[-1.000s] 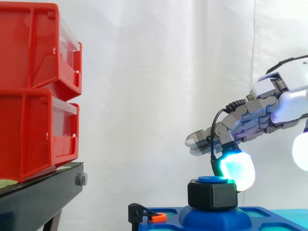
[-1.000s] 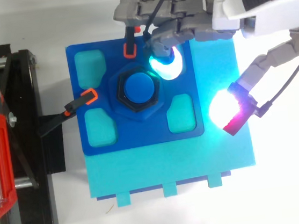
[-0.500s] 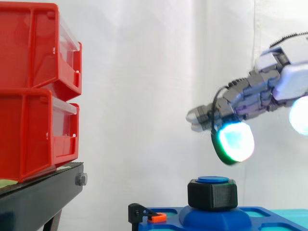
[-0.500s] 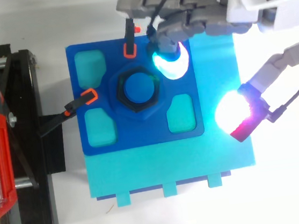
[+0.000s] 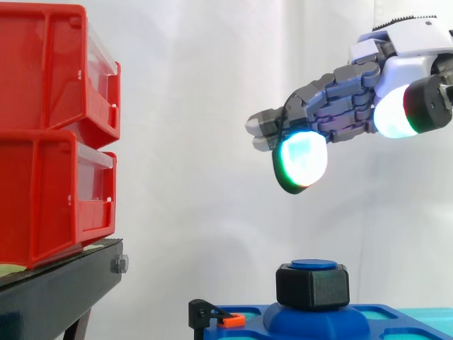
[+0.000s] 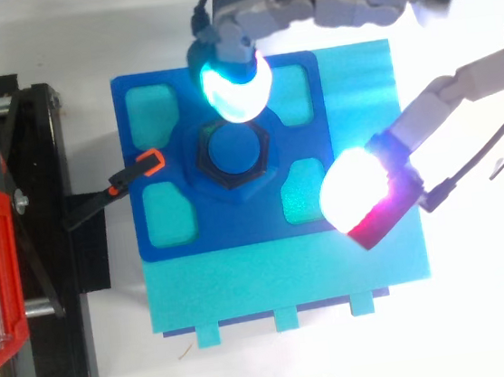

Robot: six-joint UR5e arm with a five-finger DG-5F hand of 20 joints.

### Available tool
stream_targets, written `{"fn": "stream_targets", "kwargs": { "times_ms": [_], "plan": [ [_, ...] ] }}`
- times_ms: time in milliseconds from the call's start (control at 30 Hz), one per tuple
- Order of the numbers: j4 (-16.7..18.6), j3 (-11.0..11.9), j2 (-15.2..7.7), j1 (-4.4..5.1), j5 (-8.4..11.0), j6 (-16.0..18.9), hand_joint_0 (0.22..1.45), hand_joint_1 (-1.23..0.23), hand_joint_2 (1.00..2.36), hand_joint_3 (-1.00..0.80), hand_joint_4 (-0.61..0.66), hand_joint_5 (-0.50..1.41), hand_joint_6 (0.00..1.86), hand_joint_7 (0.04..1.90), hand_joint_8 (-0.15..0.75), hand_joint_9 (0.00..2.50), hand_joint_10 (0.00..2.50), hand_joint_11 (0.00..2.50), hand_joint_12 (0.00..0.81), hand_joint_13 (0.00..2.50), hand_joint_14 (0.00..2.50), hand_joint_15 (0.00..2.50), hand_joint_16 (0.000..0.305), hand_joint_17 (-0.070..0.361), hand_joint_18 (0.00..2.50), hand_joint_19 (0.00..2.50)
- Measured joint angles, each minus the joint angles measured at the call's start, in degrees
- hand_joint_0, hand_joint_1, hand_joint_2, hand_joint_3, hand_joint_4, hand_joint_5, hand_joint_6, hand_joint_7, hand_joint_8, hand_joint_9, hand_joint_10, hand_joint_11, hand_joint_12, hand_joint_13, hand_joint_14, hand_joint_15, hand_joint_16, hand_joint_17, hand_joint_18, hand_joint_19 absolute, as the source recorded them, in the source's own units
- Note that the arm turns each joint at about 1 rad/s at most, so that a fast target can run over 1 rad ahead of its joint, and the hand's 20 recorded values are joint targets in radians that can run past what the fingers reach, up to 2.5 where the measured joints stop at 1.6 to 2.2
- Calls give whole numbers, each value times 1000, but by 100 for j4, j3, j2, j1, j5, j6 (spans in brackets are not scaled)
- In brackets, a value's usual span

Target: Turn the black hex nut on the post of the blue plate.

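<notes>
The black hex nut (image 5: pixel 312 287) sits on the blue post (image 6: pixel 237 149) in the middle of the blue plate (image 6: pixel 238 222). My hand (image 5: pixel 347 95) hovers well above it, touching nothing. It is open, its fingers stretched leftward and a little downward. A cyan-glowing fingertip pad (image 5: pixel 301 161) hangs over the far edge of the nut, covering part of it in the top view. The thumb's white and red pad (image 6: pixel 362 196) floats over the plate's right front corner, apart from the nut.
Two stacked red bins (image 5: pixel 49 134) rest on a black stand (image 5: pixel 56 290) at the left. A black clamp with an orange tip (image 6: pixel 149 161) grips the plate's left edge. The plate lies on a cyan base (image 6: pixel 289 275).
The hand has risen from beside the nut to well above it and shifted left. The thumb's pad has swung in over the plate's right front corner.
</notes>
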Motion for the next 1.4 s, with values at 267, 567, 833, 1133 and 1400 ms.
{"fn": "stream_targets", "kwargs": {
  "times_ms": [267, 567, 833, 1133, 1400],
  "plan": [
    [452, 5, -393, 70, -4, 229, 395, -708, 1000, -500, 220, -251, 503, 846, 183, 0, 0, 0, 323, 0, 0, 0, 48, 108, 0, 0],
    [889, 5, -710, 68, -48, 332, 392, -697, 1000, -500, 200, -259, 503, 803, 182, 0, 0, 0, 325, 0, 0, 0, 49, 109, 0, 0],
    [1065, -4, -789, 63, -85, 345, 391, -699, 1000, -500, 195, -261, 503, 799, 179, 0, 0, 0, 324, 0, 0, 0, 49, 110, 0, 0],
    [1261, -229, -791, 69, -84, 323, 385, -661, 1000, -500, 200, -261, 502, 809, 183, 0, 0, 0, 330, 0, 0, 0, 50, 112, 0, 0],
    [1187, -257, -792, 50, -109, 322, 387, -645, 1000, -500, 214, -255, 502, 826, 182, 0, 0, 0, 331, 0, 0, 0, 49, 111, 0, 0]
  ]
}}
